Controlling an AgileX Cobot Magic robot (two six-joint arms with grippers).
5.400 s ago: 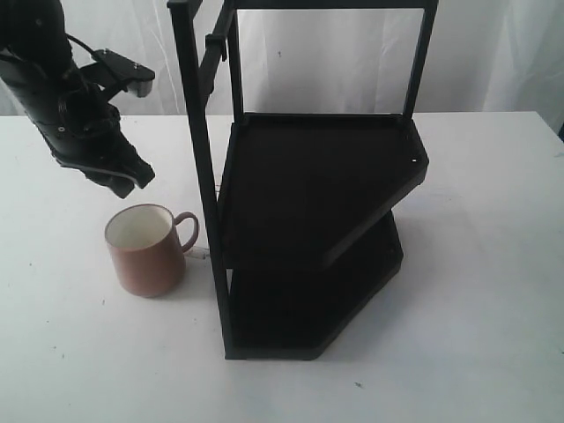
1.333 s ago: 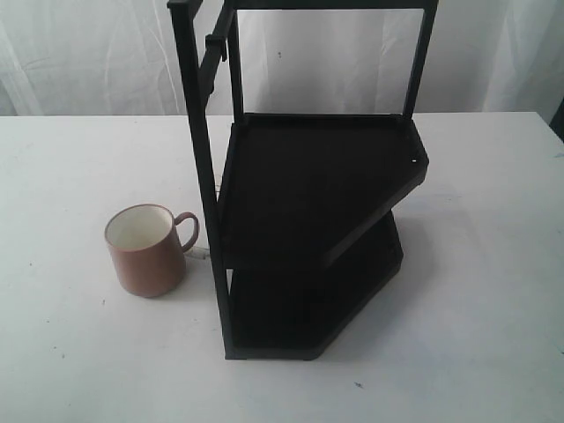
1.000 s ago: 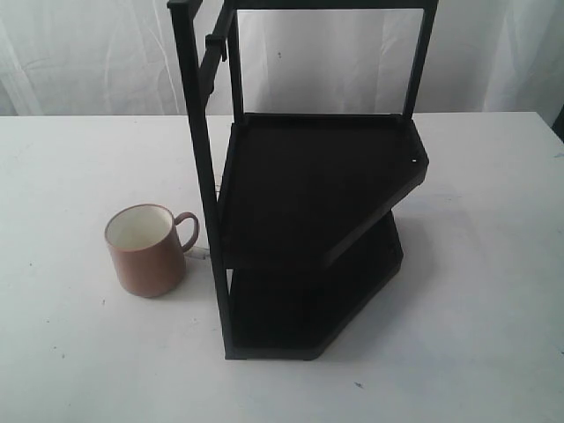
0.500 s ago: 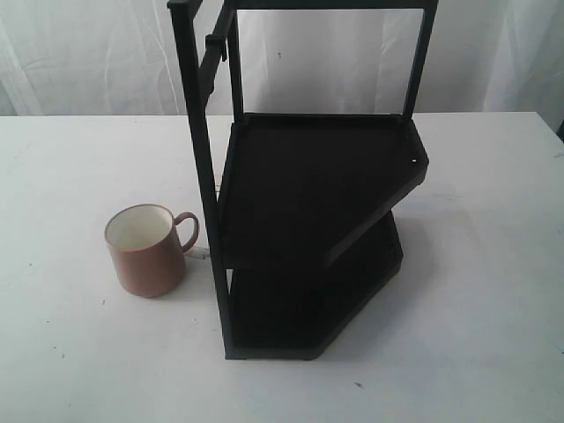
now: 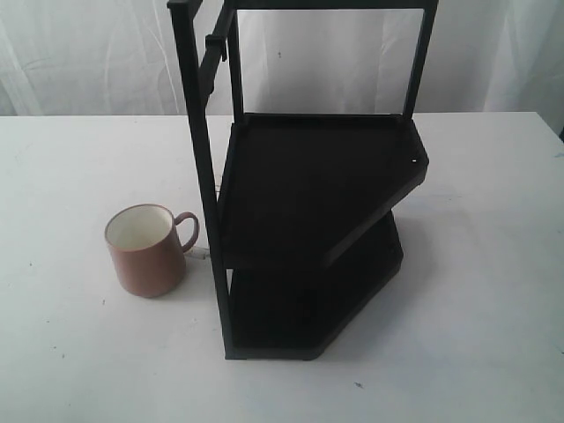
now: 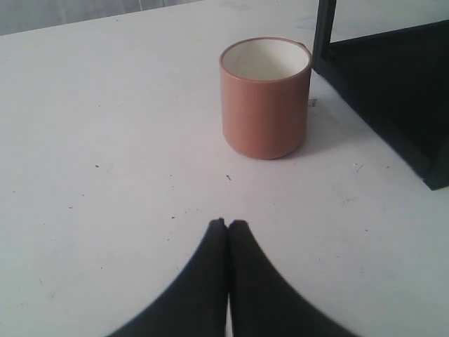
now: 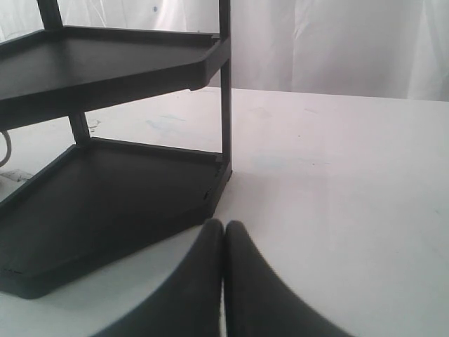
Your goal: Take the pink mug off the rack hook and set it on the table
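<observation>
Pink mug [image 5: 147,251] upright on counter [image 5: 70,352], clear of edges, rack hook [image 5: 213,44] bare; left tool [image 6: 226,226] and right tool [image 7: 224,226] pressed together, empty, so leave it be.

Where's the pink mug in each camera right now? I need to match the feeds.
Exterior view: pink mug low on the left, upright on the table, just left of the rack and its front post.
Left wrist view: upper middle, beyond the shut left gripper.
Right wrist view: no mug clearly in it.
Shared landmark: the black rack, seen in all three.
</observation>
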